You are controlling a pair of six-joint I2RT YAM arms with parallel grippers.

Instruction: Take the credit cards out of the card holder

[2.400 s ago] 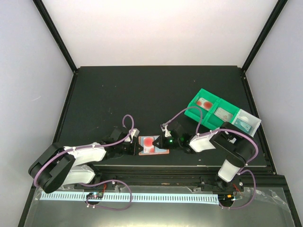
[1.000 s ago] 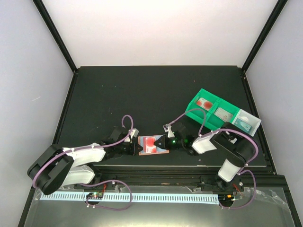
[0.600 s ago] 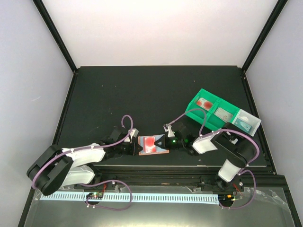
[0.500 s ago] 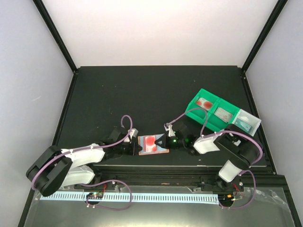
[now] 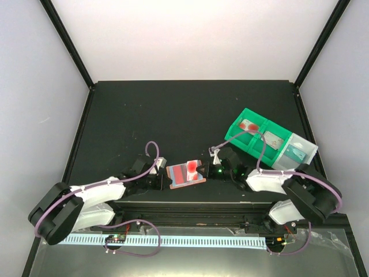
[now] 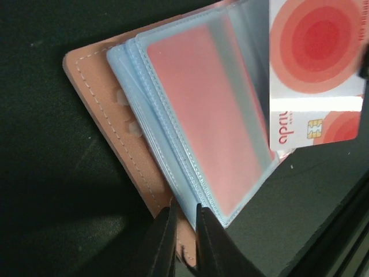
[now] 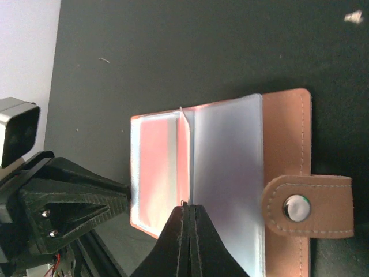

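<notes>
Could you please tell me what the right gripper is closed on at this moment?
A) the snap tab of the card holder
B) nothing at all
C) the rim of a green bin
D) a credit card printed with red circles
D: the right gripper is shut on the thin edge of the credit card, seen over the sleeves of the open card holder, while the snap tab lies free.

card holder (image 6: 95,95): matt stitched leather | sleeves (image 6: 213,115): glossy clear plastic | credit card (image 6: 314,57): glossy plastic
</notes>
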